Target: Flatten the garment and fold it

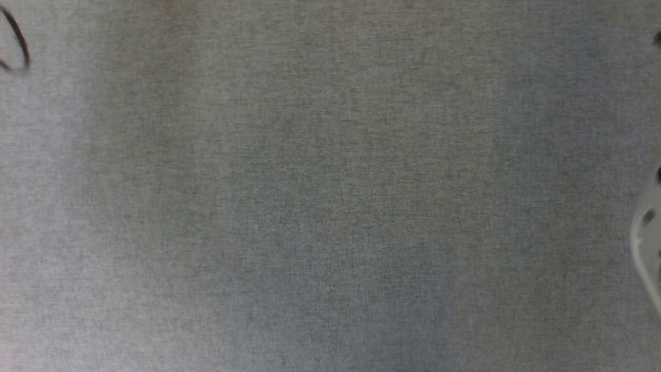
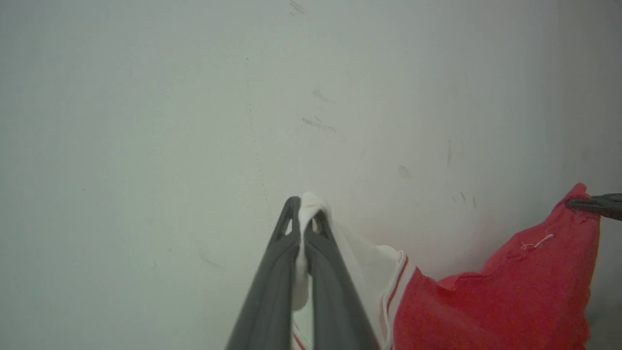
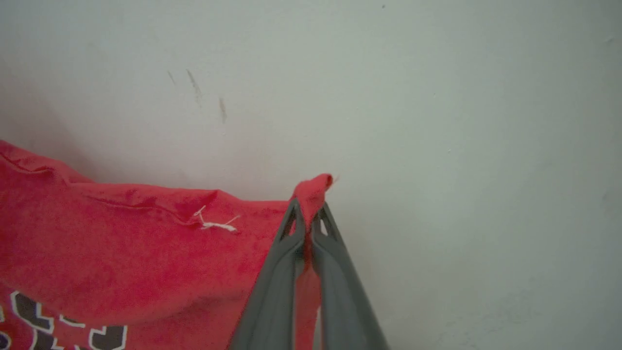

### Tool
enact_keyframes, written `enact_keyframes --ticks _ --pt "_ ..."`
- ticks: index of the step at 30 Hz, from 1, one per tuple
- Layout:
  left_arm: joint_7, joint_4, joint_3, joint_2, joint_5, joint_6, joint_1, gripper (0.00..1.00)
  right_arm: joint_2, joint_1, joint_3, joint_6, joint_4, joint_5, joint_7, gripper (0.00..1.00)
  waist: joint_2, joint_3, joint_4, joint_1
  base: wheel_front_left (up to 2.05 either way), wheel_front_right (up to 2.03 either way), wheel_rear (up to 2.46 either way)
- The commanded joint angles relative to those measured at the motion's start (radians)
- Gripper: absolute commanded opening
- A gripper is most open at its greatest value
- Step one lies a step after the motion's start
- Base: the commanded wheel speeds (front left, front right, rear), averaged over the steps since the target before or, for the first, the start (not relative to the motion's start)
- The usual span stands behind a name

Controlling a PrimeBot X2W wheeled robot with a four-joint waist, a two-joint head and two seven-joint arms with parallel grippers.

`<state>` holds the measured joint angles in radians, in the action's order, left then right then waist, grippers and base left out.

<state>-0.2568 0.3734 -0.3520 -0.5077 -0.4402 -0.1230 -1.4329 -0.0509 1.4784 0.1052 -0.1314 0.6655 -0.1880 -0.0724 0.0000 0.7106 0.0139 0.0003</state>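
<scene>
Garment: one red jersey-style T-shirt (image 2: 510, 291) with a white sleeve (image 2: 369, 262), held off the pale surface at two points.
Count of parts seen: one sleeve, one red-and-white striped trim (image 2: 396, 287), one patch of black-and-white block lettering (image 3: 29, 321), one loose white thread (image 3: 216, 224) on the seam.
Long axis: the upper edge runs from one grip to the other. In the left wrist view it goes from the lower middle out to the right edge, sagging a little between the two grips.
Facing: the lettered side faces the right wrist camera, and the cloth runs off that view's bottom edge.
Left gripper (image 2: 307, 209): one, with its two dark fingers pressed together on a bunched fold of the white sleeve that pokes out past the tips.
Right gripper (image 3: 307, 209): one, with its fingers clamped on a red corner of the shirt. Its tip (image 2: 595, 204) also shows at the right edge of the left wrist view, pinching that corner.
Backdrop: pale scuffed surface (image 3: 437, 121) behind the cloth, with three short dark strokes (image 3: 194, 87).
Head view: grey woven surface (image 1: 330, 206), one thin dark loop (image 1: 18, 41) at the upper left, and one pale rounded part (image 1: 648, 248) at the right edge that cannot be identified.
</scene>
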Motion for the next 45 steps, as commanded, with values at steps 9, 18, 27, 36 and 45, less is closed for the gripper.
enact_keyframes --ticks 9,18,27,36,45 --pt "-0.005 -0.259 0.129 -0.013 0.002 -0.007 0.433 0.00 0.001 -0.303 -0.068 0.001 -0.177 0.115 0.023 0.00 0.0000 -0.124 0.023 -0.0003 0.00 0.00 0.00" --pt "-0.005 -0.412 0.186 -0.023 -0.013 0.013 0.872 0.00 -0.018 -0.755 -0.069 0.001 -0.521 0.210 -0.115 0.00 0.0000 -0.255 0.039 -0.0003 0.00 0.00 0.00" --pt "0.084 -0.479 0.141 -0.058 -0.028 0.042 1.197 0.00 -0.029 -1.103 -0.084 0.001 -0.692 0.312 -0.239 0.00 0.0000 -0.368 0.026 -0.0003 0.00 0.00 0.00" --pt "0.241 -0.507 0.094 -0.075 -0.093 0.081 1.444 0.00 -0.066 -1.369 -0.026 0.001 -0.746 0.380 -0.327 0.00 0.0000 -0.455 0.035 -0.0003 0.00 0.00 0.00" --pt "0.478 -0.552 0.049 -0.097 -0.258 0.099 1.643 0.00 -0.124 -1.602 -0.032 0.001 -0.809 0.493 -0.530 0.00 0.0000 -0.532 0.041 -0.0003 0.00 0.00 0.00"
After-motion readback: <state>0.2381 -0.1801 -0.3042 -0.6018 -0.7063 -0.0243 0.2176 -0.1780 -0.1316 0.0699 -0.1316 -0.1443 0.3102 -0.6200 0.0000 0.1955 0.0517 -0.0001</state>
